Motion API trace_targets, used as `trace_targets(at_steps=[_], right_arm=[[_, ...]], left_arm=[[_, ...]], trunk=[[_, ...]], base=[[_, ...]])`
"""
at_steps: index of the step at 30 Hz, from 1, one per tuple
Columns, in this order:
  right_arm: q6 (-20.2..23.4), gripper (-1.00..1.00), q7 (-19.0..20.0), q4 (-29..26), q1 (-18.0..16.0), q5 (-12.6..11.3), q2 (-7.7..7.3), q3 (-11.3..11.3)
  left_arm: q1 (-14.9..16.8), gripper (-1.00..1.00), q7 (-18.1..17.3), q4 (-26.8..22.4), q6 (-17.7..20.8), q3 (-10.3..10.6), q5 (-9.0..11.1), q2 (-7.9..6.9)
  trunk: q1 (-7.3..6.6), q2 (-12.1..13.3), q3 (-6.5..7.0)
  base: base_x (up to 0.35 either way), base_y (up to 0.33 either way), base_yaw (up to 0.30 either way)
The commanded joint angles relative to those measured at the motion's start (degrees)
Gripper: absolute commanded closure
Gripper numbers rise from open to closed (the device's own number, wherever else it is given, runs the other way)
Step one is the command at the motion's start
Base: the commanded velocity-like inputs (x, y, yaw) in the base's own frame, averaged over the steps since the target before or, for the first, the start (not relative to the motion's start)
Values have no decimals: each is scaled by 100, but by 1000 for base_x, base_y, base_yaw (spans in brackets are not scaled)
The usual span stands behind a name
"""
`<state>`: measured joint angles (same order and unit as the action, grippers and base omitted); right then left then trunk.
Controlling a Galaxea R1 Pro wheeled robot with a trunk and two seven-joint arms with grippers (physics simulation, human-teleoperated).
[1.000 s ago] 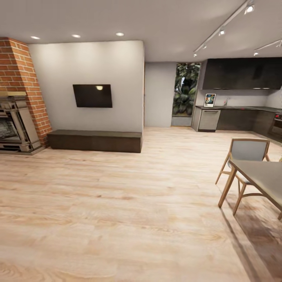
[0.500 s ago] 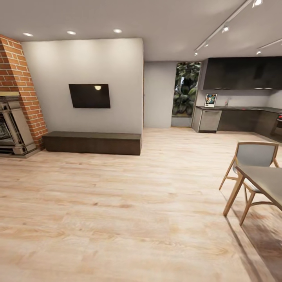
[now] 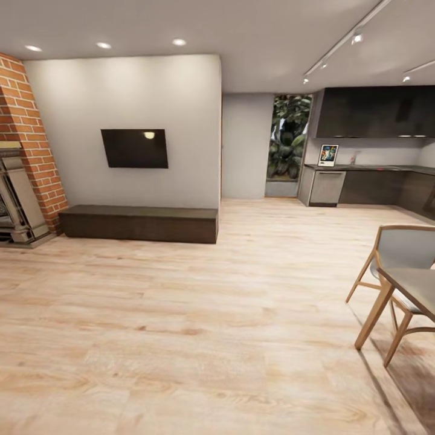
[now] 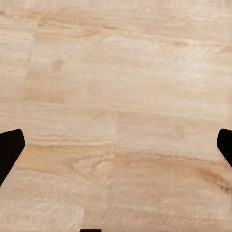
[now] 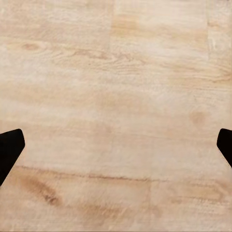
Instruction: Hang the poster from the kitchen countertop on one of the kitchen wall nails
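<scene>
Your poster (image 3: pixel 328 155) stands far off on the counter (image 3: pixel 368 167) — across the wood floor (image 3: pixel 199 314). Your left hand (image 4: pixel 116 145) and right hand (image 5: pixel 116 145) hang spread wide, holding nothing.

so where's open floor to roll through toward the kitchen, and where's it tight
A wide bare stretch of wood floor runs between the low dark bench under the TV and the dining table, on to the kitchen countertop where the poster stands. It is tight at the right, by the table and chair.

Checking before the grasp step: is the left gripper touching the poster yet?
Apart. The head view shows the poster far off on the kitchen countertop; the left wrist view shows the left gripper open over bare wood floor.
</scene>
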<state>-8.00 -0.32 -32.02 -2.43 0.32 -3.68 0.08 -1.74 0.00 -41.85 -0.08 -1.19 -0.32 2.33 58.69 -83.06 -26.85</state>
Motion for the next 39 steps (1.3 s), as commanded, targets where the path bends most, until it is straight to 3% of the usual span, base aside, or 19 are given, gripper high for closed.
trace_targets(at_steps=[1, 13, 39], right_arm=[[-17, -100, -3, 3, -3, 3, -1, 1], [-20, -100, -3, 5, -3, 11, -1, 1], [-26, -100, -3, 3, -3, 10, -1, 1]], left_arm=[[-1, -100, 0, -8, -1, -12, -3, 4], [-1, -100, 0, -8, -1, -12, 5, -147], [-1, -100, 0, -8, -1, -12, 5, -154]], trunk=[[4, -2, -5], [4, -2, -5], [4, -2, -5]], base=[[338, 0, 0], [338, 0, 0], [338, -18, 0]])
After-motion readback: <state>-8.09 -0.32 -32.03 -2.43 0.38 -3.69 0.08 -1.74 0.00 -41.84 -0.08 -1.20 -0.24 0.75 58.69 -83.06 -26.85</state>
